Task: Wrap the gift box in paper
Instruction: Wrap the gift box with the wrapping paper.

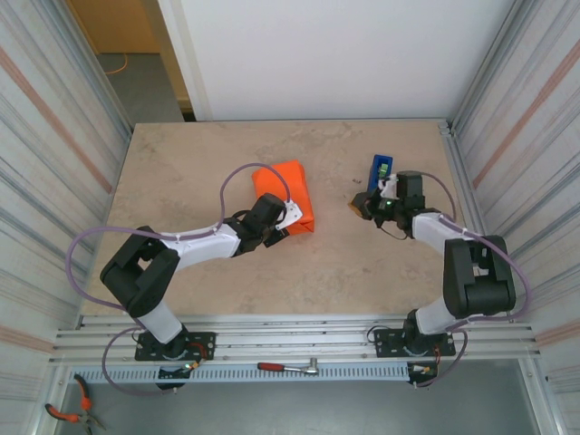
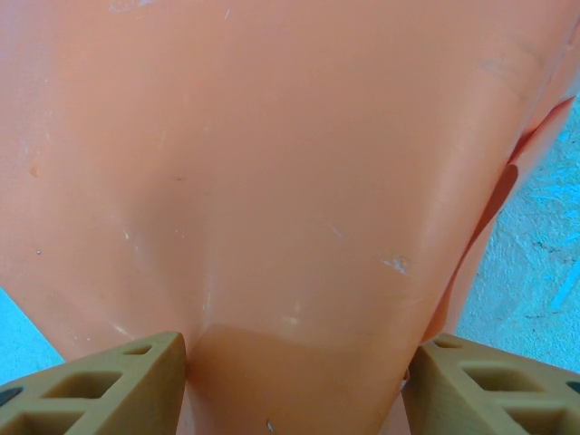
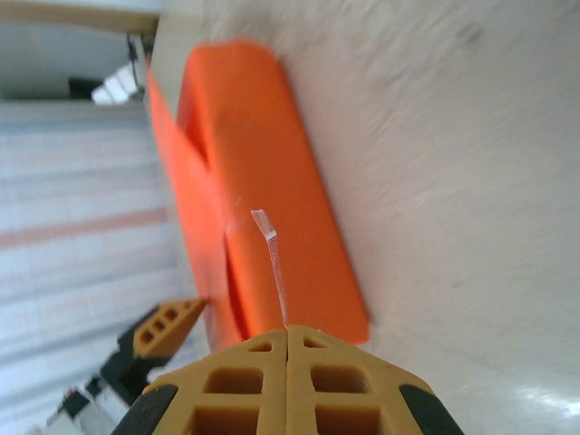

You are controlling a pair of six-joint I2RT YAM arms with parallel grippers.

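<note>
The orange paper (image 1: 288, 186) lies folded into a parcel at the middle of the table; the gift box is hidden under it. My left gripper (image 1: 288, 217) is open around the parcel's near end. In the left wrist view the paper (image 2: 272, 181) sits between the two tan fingers (image 2: 118, 381). My right gripper (image 1: 360, 207) hovers to the parcel's right, apart from it. It is shut on a thin clear tape strip (image 3: 275, 263) that sticks up from the right gripper (image 3: 287, 331) toward the paper (image 3: 263, 181).
A blue tape dispenser (image 1: 381, 166) stands just behind the right gripper. Corrugated walls close in the beige table (image 1: 181, 163) on both sides. A ratchet tool (image 1: 288, 367) lies on the front rail, and pliers (image 1: 68, 412) lie below the table's left corner.
</note>
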